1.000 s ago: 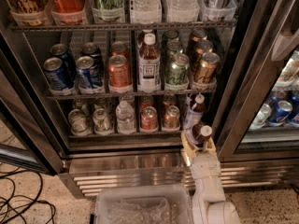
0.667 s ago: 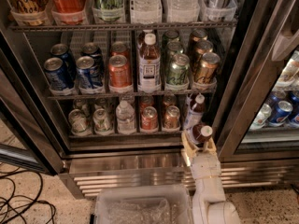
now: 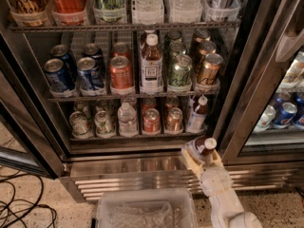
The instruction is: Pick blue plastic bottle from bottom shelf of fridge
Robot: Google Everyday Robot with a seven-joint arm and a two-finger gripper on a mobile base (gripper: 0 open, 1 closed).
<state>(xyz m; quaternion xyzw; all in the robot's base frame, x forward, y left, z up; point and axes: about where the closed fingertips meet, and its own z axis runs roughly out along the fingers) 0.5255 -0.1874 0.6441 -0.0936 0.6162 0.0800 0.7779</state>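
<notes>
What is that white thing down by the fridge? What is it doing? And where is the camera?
The white thing is a robot's arm. At its end is the gripper, a hand with just two fingers. It is low down, in front of the steel bottom of the fridge, toward the right. Its fingers are closed on the blue plastic bottle, which has a white cap and a dark drink inside and is tilted. There is only one camera. It looks at the fridge from the front and a bit above, and I can't tell where it is fixed. On the bottom shelf stand small cans, a water bottle and a second bottle like the held one. A clear plastic bin sits on the floor below.
</notes>
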